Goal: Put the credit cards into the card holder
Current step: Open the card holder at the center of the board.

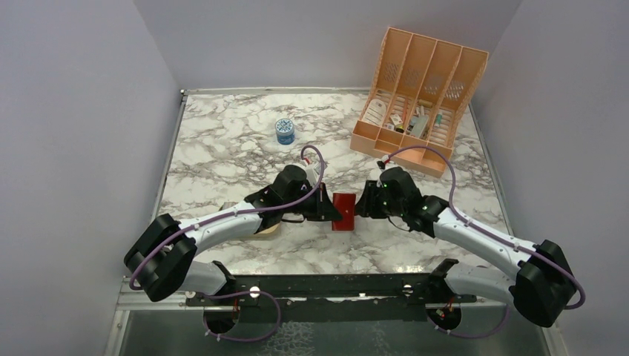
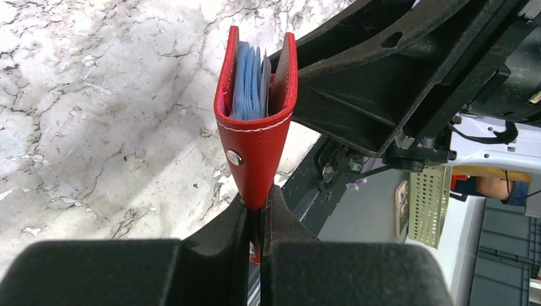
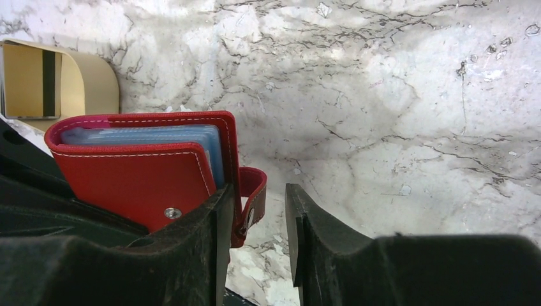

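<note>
The dark red card holder (image 1: 343, 211) is held on edge between my two grippers near the table's middle front. My left gripper (image 2: 260, 199) is shut on its folded end below the snap (image 2: 234, 157). The holder (image 2: 255, 137) gapes slightly, showing pale blue pockets (image 2: 245, 80) and a thin grey edge (image 2: 265, 76), maybe a card. My right gripper (image 3: 256, 194) is open at the holder's other end (image 3: 137, 175); the snap strap (image 3: 251, 191) hangs between its jaws against the left finger. A tan card with a dark stripe (image 3: 35, 80) lies in the tan tray (image 3: 96, 80).
The tan tray (image 1: 267, 228) sits mostly under my left arm. A peach slotted organizer (image 1: 419, 96) with small items stands at the back right. A small blue and white jar (image 1: 285, 130) stands at the middle back. Grey walls enclose the marble table.
</note>
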